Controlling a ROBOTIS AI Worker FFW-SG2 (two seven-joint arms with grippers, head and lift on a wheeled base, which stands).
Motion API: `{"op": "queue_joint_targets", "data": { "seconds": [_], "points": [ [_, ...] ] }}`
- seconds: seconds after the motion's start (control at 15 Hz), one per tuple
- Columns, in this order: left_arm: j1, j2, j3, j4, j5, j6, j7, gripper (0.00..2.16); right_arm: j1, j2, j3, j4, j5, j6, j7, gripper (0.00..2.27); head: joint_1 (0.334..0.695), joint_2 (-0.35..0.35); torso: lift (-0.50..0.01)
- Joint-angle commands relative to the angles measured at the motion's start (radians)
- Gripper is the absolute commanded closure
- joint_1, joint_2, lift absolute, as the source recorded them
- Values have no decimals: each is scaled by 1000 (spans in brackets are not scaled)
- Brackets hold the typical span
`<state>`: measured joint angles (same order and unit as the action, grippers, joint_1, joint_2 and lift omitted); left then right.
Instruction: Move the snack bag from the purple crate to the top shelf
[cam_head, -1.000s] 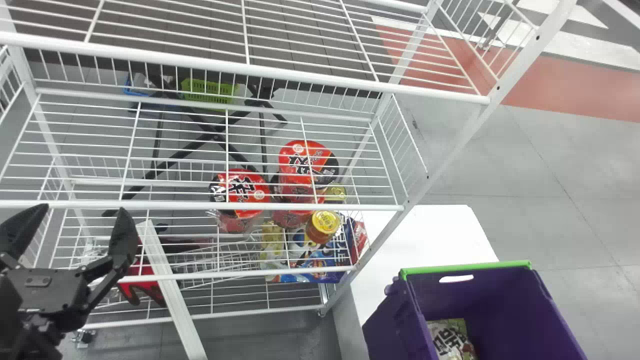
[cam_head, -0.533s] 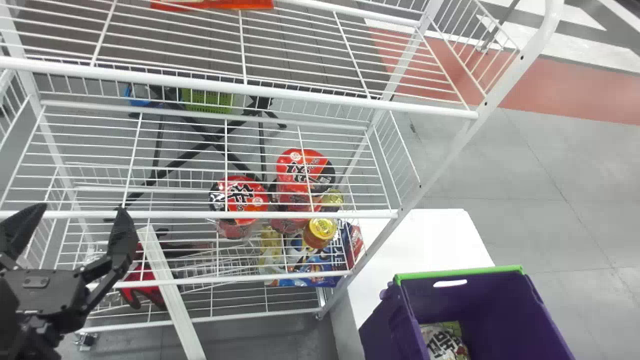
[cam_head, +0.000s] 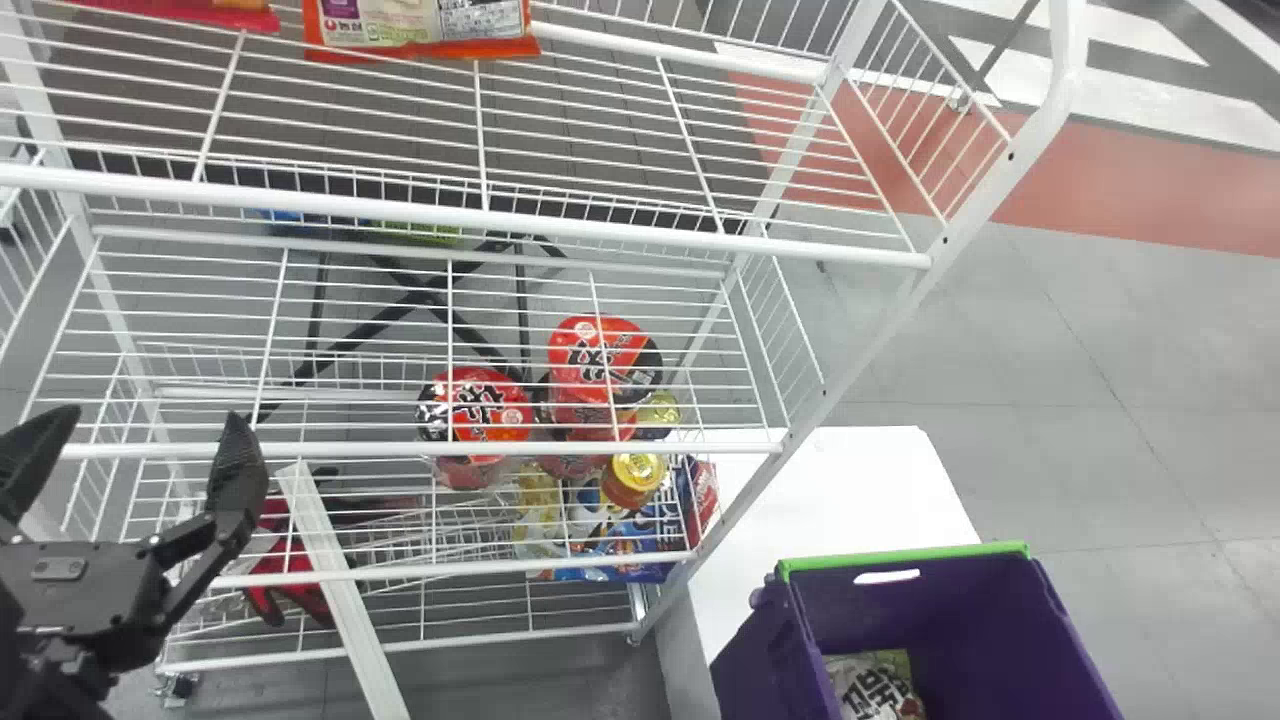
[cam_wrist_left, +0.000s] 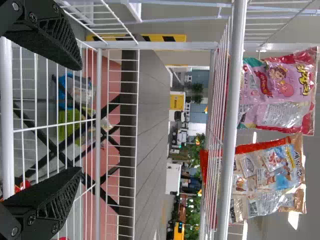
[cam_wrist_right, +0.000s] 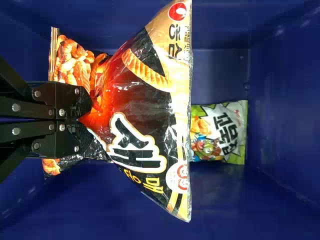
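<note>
Snack bag (cam_wrist_right: 150, 117), pinched in right tool (cam_wrist_right: 89, 114), left tool (cam_head: 152, 428) wide, near wire shelves (cam_head: 500, 222)

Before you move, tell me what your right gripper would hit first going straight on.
Probably the crate's floor or the green bag, which lie beyond the right gripper; its held bag blocks the line, so I can't tell which.

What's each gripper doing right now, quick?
Left gripper: open, nothing between its fingers, in front of the shelf.
Right gripper: closed on the snack bag, with the crate behind it in the right wrist view.
</note>
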<state>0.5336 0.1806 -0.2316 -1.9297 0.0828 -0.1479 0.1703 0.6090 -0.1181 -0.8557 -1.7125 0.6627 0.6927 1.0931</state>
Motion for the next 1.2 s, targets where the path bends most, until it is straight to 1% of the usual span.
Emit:
{"op": "queue_joint_targets", "data": {
  "seconds": [0.0, 0.87, 1.13],
  "points": [
    [2, 0, 0, -2, 0, 0, 0, 103, 0, 0, 0, -6, 0, 3, 4, 1646, 695, -350, -242],
    [0, -6, 6, 1, 2, 0, -2, 103, -28, 0, -6, -39, 11, 34, 27, 1646, 695, -350, -191],
    [-11, -3, 8, 8, 11, 9, -2, 103, -63, -2, -3, -47, 32, 61, 51, 1646, 695, -350, -175]
  ]
}}
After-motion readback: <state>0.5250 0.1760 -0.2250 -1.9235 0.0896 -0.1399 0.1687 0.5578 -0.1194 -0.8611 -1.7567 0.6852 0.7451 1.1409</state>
